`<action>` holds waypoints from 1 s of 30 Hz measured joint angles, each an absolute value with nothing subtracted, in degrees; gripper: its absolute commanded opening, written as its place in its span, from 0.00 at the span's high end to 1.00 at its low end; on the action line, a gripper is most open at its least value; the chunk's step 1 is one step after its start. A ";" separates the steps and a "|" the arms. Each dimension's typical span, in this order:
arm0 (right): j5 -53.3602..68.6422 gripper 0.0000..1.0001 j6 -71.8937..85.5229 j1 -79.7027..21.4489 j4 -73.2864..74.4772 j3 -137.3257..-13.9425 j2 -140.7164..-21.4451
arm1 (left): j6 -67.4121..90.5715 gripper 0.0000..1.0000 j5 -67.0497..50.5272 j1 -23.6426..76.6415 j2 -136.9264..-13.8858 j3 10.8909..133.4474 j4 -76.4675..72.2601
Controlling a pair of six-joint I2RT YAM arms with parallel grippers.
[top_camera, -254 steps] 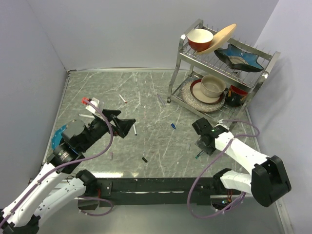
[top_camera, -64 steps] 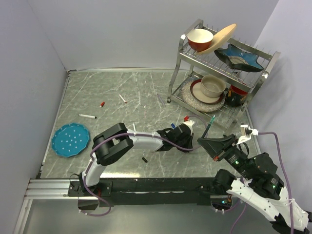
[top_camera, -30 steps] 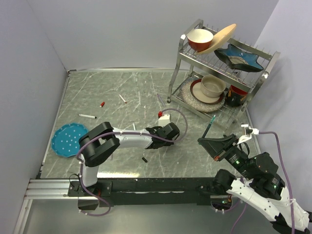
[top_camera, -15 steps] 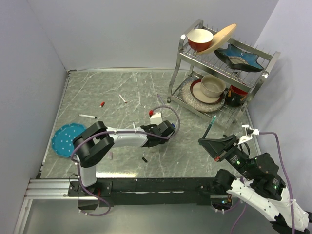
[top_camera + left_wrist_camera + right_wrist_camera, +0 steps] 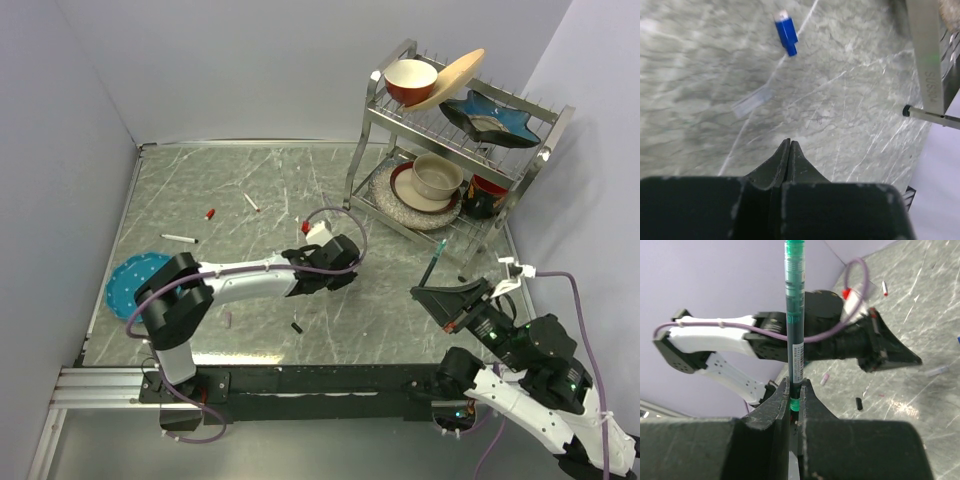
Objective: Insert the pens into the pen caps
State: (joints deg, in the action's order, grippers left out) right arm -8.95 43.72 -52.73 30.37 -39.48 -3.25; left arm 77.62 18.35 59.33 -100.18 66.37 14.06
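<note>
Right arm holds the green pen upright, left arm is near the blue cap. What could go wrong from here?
1. The left tool is shut and empty. Coming down like that, it may knock the blue cap away rather than grasp it.
2. The right tool pinches the green pen only near its lower end, so pressing a cap on could tilt it or make it slip.

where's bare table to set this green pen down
Bare marble along the back wall, beyond the red cap and white pens; also front centre, right of the black cap. Crowded near the dish rack and around the left arm.
</note>
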 measured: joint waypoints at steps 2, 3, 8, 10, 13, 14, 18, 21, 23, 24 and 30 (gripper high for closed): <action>-9.45 1.00 43.44 -52.75 31.05 -40.99 -3.22 | 77.65 0.99 17.02 59.33 -102.35 67.24 13.10; -9.67 1.00 43.31 -52.73 31.20 -41.60 -3.22 | 77.65 0.99 16.25 59.31 -103.53 67.64 12.82; -10.61 1.00 42.83 -52.75 31.46 -42.81 -2.37 | 77.65 0.99 14.22 59.31 -107.02 67.75 12.71; -10.94 1.00 42.72 -52.73 31.79 -42.81 -2.09 | 77.62 0.99 14.02 59.16 -107.31 67.75 12.71; -11.05 1.00 42.74 -52.73 31.99 -42.81 -2.00 | 77.62 0.99 13.78 58.63 -107.63 67.75 12.67; -11.05 1.00 42.74 -52.75 31.99 -42.81 -2.00 | 77.65 0.99 13.74 58.30 -107.87 67.75 12.67; -10.98 1.00 42.74 -52.75 32.03 -42.81 -2.00 | 77.65 0.99 13.89 56.93 -109.36 67.75 12.93; -11.03 1.00 42.74 -52.75 32.21 -42.81 -1.98 | 77.71 0.99 14.37 55.92 -110.10 67.72 13.30; -11.09 1.00 42.76 -52.75 32.23 -42.81 -1.91 | 77.69 0.99 14.70 55.33 -110.10 67.72 13.37; -11.09 1.00 42.76 -52.73 32.23 -42.81 -1.87 | 77.69 0.99 14.87 55.05 -110.10 67.72 13.39; -10.92 1.00 42.76 -52.73 32.23 -42.78 -1.85 | 77.30 0.99 15.62 52.75 -110.39 68.45 14.31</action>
